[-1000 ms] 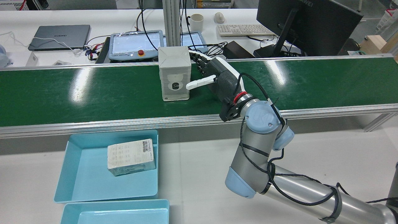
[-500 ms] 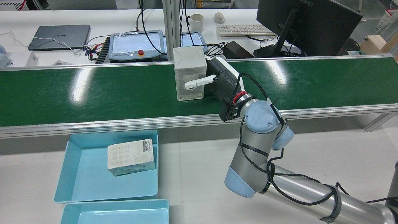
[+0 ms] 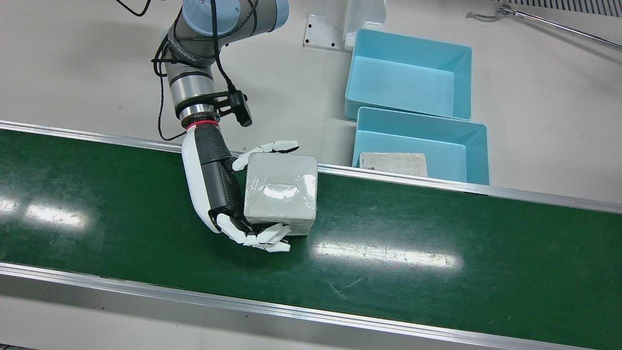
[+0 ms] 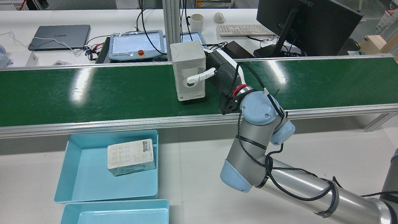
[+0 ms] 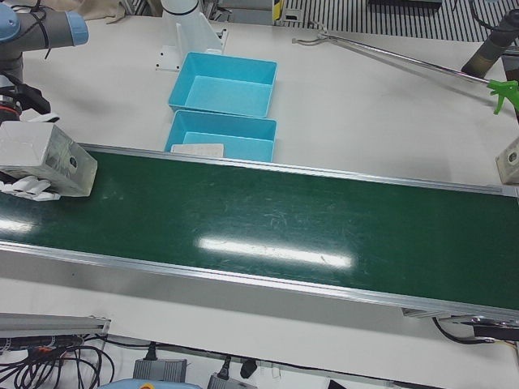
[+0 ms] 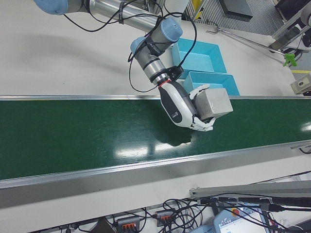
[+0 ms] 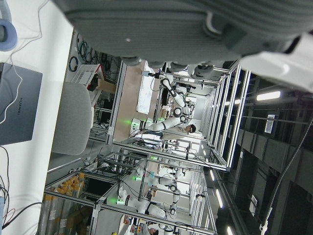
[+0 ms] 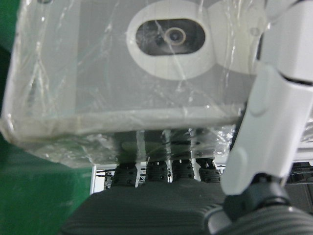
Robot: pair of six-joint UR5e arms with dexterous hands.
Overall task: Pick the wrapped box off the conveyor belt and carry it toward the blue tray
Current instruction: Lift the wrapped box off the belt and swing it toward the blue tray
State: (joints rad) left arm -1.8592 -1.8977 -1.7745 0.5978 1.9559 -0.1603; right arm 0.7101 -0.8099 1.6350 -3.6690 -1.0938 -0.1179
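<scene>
The wrapped box (image 3: 281,192), grey-white under clear film, is held in my right hand (image 3: 214,184). The thumb lies across the side facing the trays and the other fingers (image 3: 265,238) curl around the opposite side. In the rear view the box (image 4: 189,71) stands upright with my right hand (image 4: 222,73) on its right. In the right-front view the box (image 6: 214,103) hangs a little above the green conveyor belt (image 6: 97,136), its shadow apart from it. The right hand view is filled by the box (image 8: 122,73). The left hand view shows a dark part of my left hand (image 7: 171,29) and the lab beyond.
A blue tray (image 4: 77,186) holding a flat wrapped packet (image 4: 130,157) sits on the white table before the belt. A second blue tray (image 4: 115,214) lies beside it. Beyond the belt are a teach pendant (image 4: 133,45), laptop (image 4: 59,35) and monitor (image 4: 307,25).
The box rode rightward along the belt into my right hand, whose fingers closed on it. Since half a second ago the hand and box have risen slightly off the belt.
</scene>
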